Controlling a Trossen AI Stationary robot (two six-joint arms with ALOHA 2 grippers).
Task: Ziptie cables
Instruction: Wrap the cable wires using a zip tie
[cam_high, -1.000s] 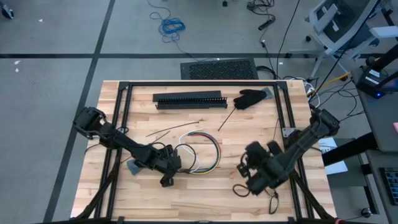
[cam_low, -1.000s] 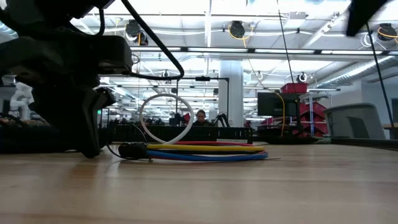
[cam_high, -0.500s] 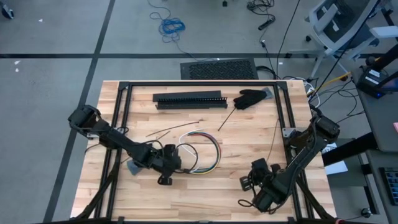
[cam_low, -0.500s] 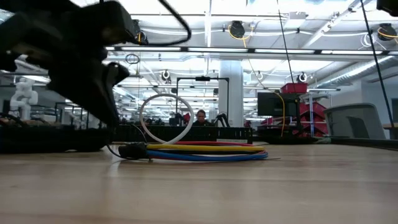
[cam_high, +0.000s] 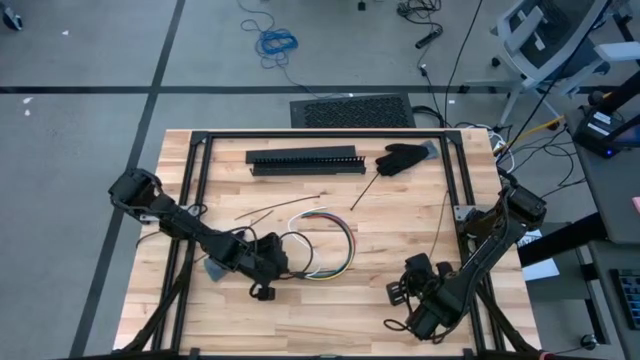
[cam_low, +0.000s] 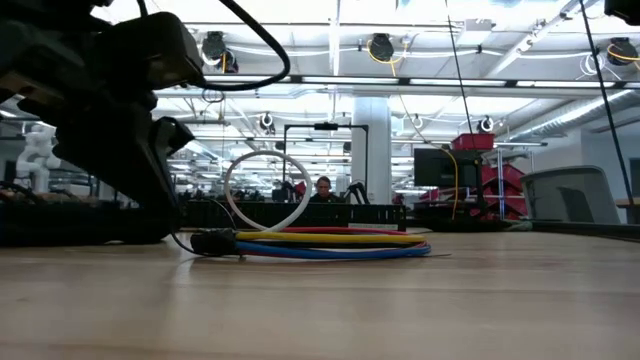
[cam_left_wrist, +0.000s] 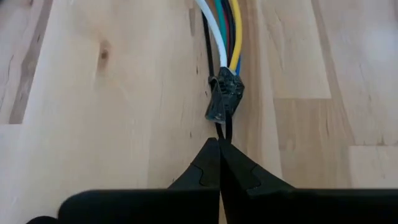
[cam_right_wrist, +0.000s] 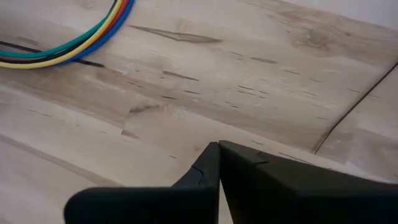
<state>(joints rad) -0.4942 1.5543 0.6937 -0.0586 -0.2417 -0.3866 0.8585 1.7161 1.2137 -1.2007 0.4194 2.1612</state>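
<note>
Slotted black bar (cam_high: 305, 161), black glove (cam_high: 401, 157) beside it (far edge) — wooden table (cam_high: 380, 225)

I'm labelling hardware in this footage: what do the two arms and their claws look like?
Both arms are dark, jointed and slender, reaching in from the table's side edges. The left claw and right claw each end in two matte black, wedge-shaped fingers tapering to a point. A thin black cable runs along the right arm. No markings show.

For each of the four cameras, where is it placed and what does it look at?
High view: overhead, straight down on the wooden table; both arms show.
Low view: table height, facing the loop of coloured cables and the hall; a dark arm shows.
Left wrist view: behind the left gripper, fingers shut on a thin black strip.
Right wrist view: behind the shut right gripper, over bare wood.
All four share the cables.
</note>
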